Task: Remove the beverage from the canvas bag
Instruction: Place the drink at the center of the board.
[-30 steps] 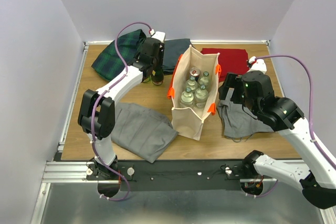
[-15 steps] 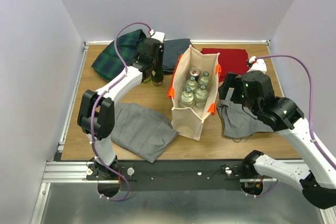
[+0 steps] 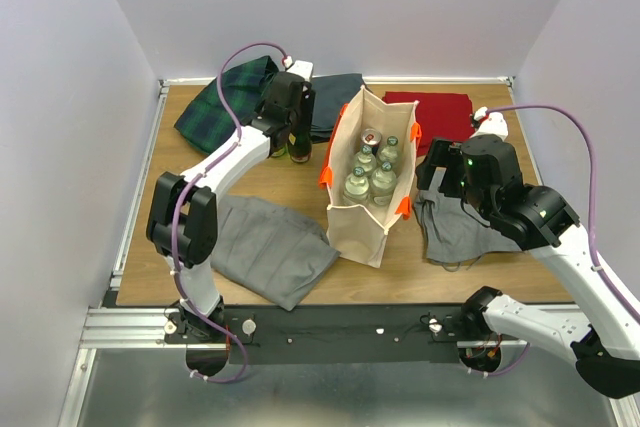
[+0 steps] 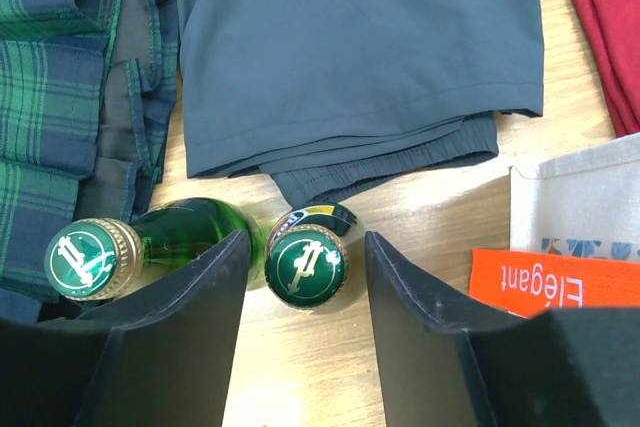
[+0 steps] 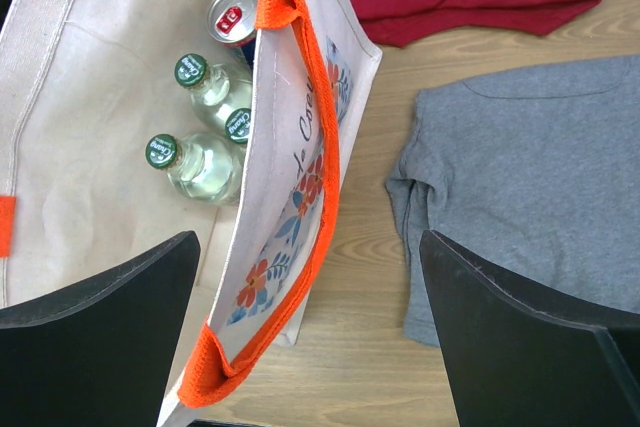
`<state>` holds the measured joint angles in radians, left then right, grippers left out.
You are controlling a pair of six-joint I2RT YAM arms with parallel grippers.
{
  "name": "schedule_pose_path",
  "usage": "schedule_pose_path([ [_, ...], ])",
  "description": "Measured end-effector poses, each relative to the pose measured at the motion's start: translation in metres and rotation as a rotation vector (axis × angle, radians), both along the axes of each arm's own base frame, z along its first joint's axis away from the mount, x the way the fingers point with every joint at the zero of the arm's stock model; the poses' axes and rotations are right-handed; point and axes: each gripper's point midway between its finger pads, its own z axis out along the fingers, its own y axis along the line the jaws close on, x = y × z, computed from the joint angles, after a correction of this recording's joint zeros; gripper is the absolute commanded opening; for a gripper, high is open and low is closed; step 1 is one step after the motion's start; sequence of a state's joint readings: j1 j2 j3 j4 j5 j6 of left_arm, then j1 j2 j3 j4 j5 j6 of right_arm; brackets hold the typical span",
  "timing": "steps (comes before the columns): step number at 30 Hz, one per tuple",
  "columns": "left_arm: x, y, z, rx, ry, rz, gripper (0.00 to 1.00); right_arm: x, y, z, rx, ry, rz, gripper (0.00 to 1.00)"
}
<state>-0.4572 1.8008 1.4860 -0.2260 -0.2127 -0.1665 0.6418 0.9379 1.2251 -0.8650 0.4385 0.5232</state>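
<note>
The canvas bag (image 3: 360, 225) stands upright near the middle of the table (image 3: 300, 177), mouth open. Inside it are a red-topped can (image 5: 232, 15) and clear bottles (image 5: 205, 169); the right wrist view shows 3 green caps. 2 green bottles stand outside on the wood, to the bag's left and just beside a folded dark blue cloth (image 4: 350, 47).

The left gripper (image 4: 305, 243) straddles 1 of them, the nearer green bottle (image 4: 305, 265). Its fingers are apart, with a sliver of space on each side of the cap, so it grips nothing. The second green bottle (image 4: 88, 257) stands just outside the left finger (image 4: 170, 347).

This looks like the release of a bottle already lifted out. To do it well, I judge the arm should rise straight up with the jaws no wider than now. A sideways drift would knock the neighbour or tip the freed bottle toward the plaid cloth (image 4: 50, 67).

The right gripper (image 5: 310, 247) hangs wide open beside the bag's right wall and orange handle (image 5: 318, 147), holding nothing. Pinching that wall would probably steady the bag for the next reach.
</note>
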Motion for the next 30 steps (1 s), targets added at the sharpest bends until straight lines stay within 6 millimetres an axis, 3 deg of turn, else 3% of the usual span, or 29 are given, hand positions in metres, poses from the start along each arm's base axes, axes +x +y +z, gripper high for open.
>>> schedule_pose_path([
  [7,-0.002,0.001,0.007,-0.004,-0.008,0.000,0.73,0.000,0.000,0.000,0.000,0.000,0.000,1.00],
  [10,-0.004,0.002,0.015,-0.003,-0.012,-0.002,0.85,0.000,0.000,0.000,0.001,-0.002,0.000,1.00],
  [11,-0.006,0.003,0.022,-0.001,-0.014,-0.005,0.99,0.000,0.000,0.001,0.003,-0.003,0.000,1.00],
  [16,-0.012,0.003,0.056,-0.014,-0.058,-0.030,0.99,0.000,0.002,0.001,0.006,-0.001,0.007,1.00],
  [23,-0.033,0.002,0.120,-0.058,-0.127,-0.097,0.99,-0.001,0.006,0.001,0.020,0.004,0.030,1.00],
  [30,-0.063,-0.013,0.152,-0.125,-0.113,-0.230,0.99,-0.003,0.011,-0.003,0.017,0.016,0.064,1.00],
])
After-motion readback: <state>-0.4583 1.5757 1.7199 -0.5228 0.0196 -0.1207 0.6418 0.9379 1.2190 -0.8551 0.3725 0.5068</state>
